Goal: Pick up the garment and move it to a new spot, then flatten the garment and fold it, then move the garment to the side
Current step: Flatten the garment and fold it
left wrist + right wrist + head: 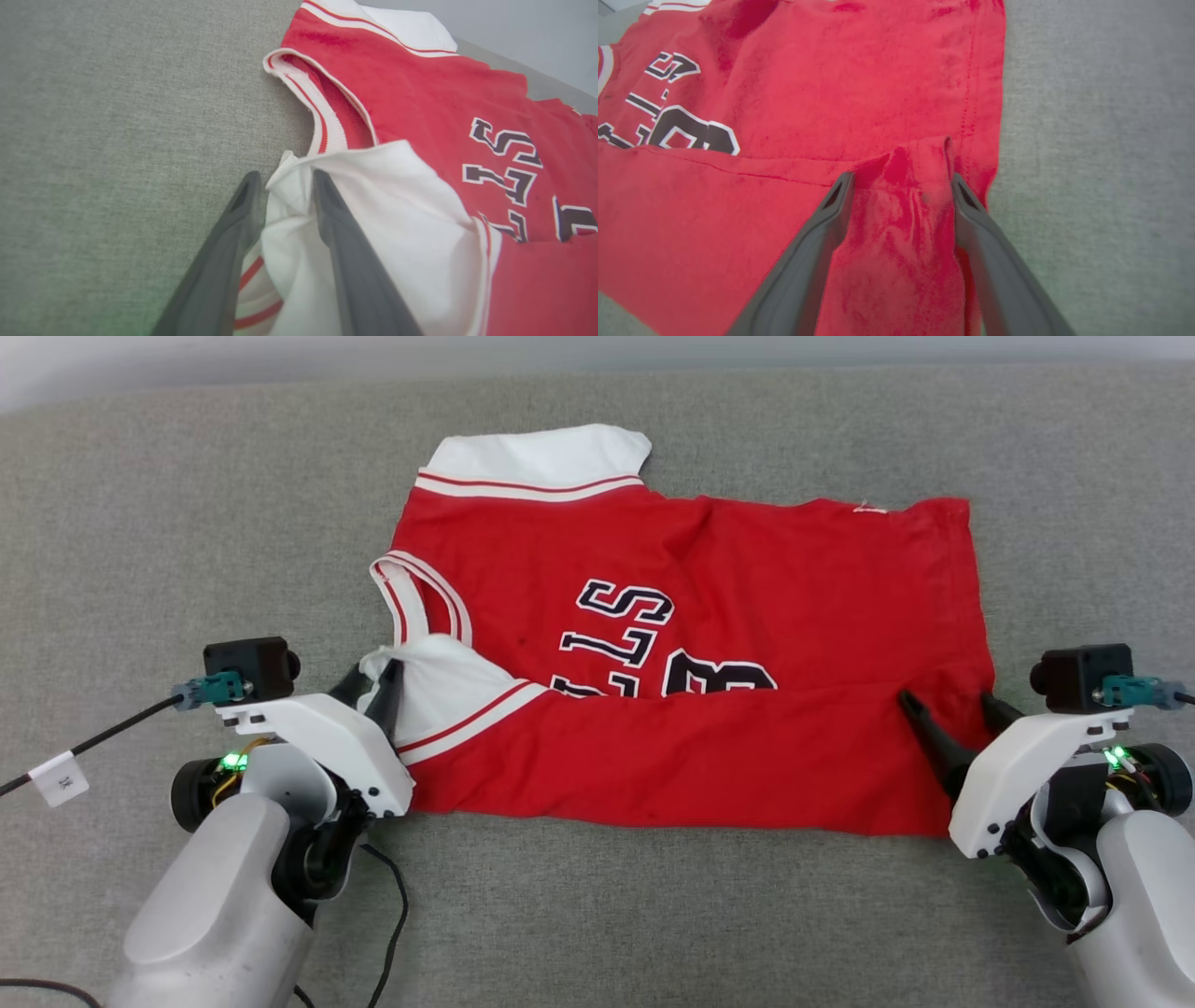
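Now our left pincer [376, 677] and right pincer [947, 702] stand parted astride the near fold of the bright red fabric garment [747, 569], soft and limp; we'd pinch its near corners.

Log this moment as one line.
stage: folding | garment: near edge folded over lettering, on grey surface | left gripper: parted around white sleeve | right gripper: open over folded flap

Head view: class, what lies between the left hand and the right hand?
The garment: its folded-over red near band stretches from the left hand to the right hand, in the head view.
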Motion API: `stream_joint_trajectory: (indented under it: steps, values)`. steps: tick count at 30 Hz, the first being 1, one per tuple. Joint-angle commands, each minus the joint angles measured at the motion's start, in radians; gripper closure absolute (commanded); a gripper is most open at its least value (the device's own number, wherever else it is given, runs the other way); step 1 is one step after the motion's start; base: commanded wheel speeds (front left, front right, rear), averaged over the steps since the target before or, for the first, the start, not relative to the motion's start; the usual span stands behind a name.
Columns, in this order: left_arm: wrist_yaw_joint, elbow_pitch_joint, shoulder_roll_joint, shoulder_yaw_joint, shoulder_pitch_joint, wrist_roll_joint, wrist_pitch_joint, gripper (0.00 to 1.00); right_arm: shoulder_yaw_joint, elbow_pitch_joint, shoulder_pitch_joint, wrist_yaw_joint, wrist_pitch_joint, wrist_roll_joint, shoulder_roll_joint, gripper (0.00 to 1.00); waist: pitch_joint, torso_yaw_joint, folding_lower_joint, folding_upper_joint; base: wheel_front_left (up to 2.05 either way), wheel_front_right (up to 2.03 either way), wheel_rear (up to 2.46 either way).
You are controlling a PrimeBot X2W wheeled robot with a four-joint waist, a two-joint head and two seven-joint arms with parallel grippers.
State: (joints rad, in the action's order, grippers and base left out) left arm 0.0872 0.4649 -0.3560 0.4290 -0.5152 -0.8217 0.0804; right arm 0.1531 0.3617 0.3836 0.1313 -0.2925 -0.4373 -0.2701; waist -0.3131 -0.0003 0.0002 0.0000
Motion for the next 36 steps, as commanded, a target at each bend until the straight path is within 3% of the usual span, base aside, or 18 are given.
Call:
stream_joint_trajectory:
  steps: [1, 5, 11, 15, 22, 28, 36]
  values:
    - [-0.006, 0.013, 0.0, -0.004, -0.01, -0.001, -0.009, 0.0, 0.003, 0.003, -0.001, -0.001, 0.025, -0.005, -0.008, 0.0, 0.013, -0.004, -0.0002, 0.0, 0.0, 0.0, 0.0]
    - [-0.018, 0.031, -0.025, -0.015, 0.0, -0.002, -0.033, 0.0, 0.004, -0.026, -0.036, -0.001, 0.148, 0.002, -0.013, 0.0, 0.057, -0.014, -0.0002, 0.0, 0.0, 0.0, 0.0]
    - [-0.018, -0.02, -0.113, -0.033, 0.043, -0.007, 0.01, 0.0, -0.027, -0.109, -0.114, -0.001, 0.284, 0.043, -0.006, 0.0, 0.136, -0.04, -0.0002, 0.0, 0.0, 0.0, 0.0]
    - [-0.012, -0.09, -0.187, -0.021, 0.066, -0.016, 0.122, 0.0, -0.07, -0.185, -0.181, -0.001, 0.322, 0.084, 0.019, 0.0, 0.18, -0.056, -0.0002, 0.0, 0.0, 0.0, 0.0]
    - [-0.02, -0.17, -0.309, 0.046, 0.097, -0.055, 0.435, 0.0, -0.107, -0.311, -0.286, -0.001, 0.294, 0.14, 0.081, 0.0, 0.197, -0.099, -0.0002, 0.0, 0.0, 0.0, 0.0]
    - [0.001, -0.161, -0.321, 0.073, 0.135, -0.119, 0.594, 0.0, -0.105, -0.361, -0.321, -0.001, 0.27, 0.161, 0.114, 0.0, 0.183, -0.138, -0.0002, 0.0, 0.0, 0.0, 0.0]
    - [-0.002, -0.094, -0.275, 0.091, 0.129, -0.145, 0.62, 0.0, -0.101, -0.39, -0.315, -0.001, 0.244, 0.151, 0.118, 0.0, 0.143, -0.162, -0.0002, 0.0, 0.0, 0.0, 0.0]
